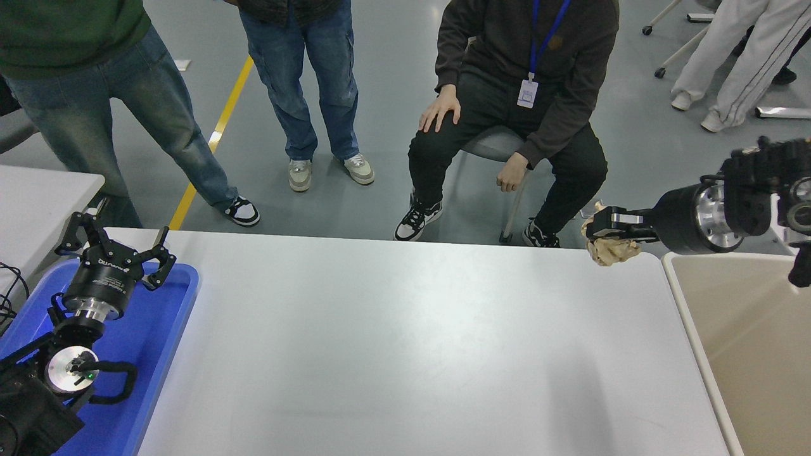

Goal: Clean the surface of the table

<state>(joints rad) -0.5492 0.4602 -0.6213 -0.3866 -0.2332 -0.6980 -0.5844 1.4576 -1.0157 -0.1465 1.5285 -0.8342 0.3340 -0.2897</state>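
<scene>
- The left end effector (115, 248) is parked at the near left over a blue tray (166, 329), fingers spread wide.
- The white table surface (405, 342) fills the middle, stretching from the tray to the beige bin (754, 342) at the right.
- The right end effector (603, 229) hangs above the surface's far right corner, pinching a crumpled brown paper ball (612, 251) clear of the surface.

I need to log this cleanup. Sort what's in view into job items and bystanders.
Job items:
- table surface
- crumpled brown paper, gripped in the right claw
- beige bin at the table's right end

Bystanders:
- blue tray
- left claw, parked over the tray
- people beyond the table
</scene>
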